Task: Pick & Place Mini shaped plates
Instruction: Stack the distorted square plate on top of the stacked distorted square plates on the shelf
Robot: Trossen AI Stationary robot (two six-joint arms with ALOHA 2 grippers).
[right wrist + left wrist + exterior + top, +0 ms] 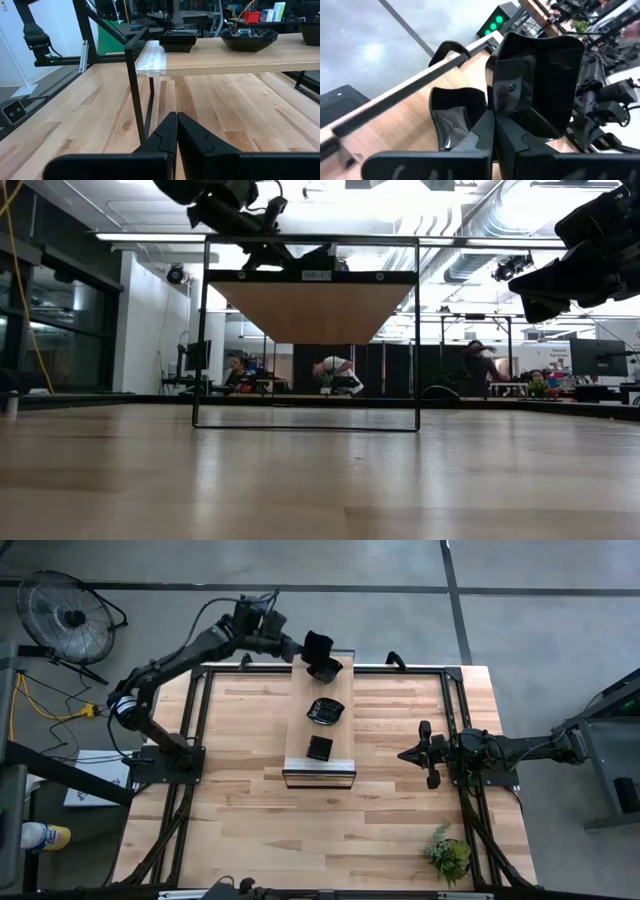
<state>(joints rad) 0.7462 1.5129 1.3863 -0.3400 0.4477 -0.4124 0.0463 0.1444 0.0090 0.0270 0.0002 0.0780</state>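
Over the far end of the raised wooden shelf (320,725), which stands on the table (240,820) running from its far edge toward the middle, the left gripper (306,648) is clamped shut on a glossy black square plate (318,644). In the left wrist view the fingers (485,132) pinch the plate's rim, and the plate (540,80) stands nearly on edge, its hollow face turned toward the wrist. Directly beneath it, at the shelf's far end, sits another black dish (324,669), apparently a small stack; the held plate hangs just above it, and whether they touch cannot be told.

Two more piles rest on the shelf: a round scalloped pile (325,711) near its middle and a small square pile (320,748) near its front end. All three lie in a line along the shelf's long axis.

My judgement is that the coming move turns on the plate's tilt: held on edge, it must be swung flat before it can be set down, and the shelf top lies straight below the fingers.

Well apart, the right gripper (404,754) waits low over the table beside the shelf's front end, fingers closed on nothing, pointing toward the shelf. The left arm is clearly the nearer to the far dish.
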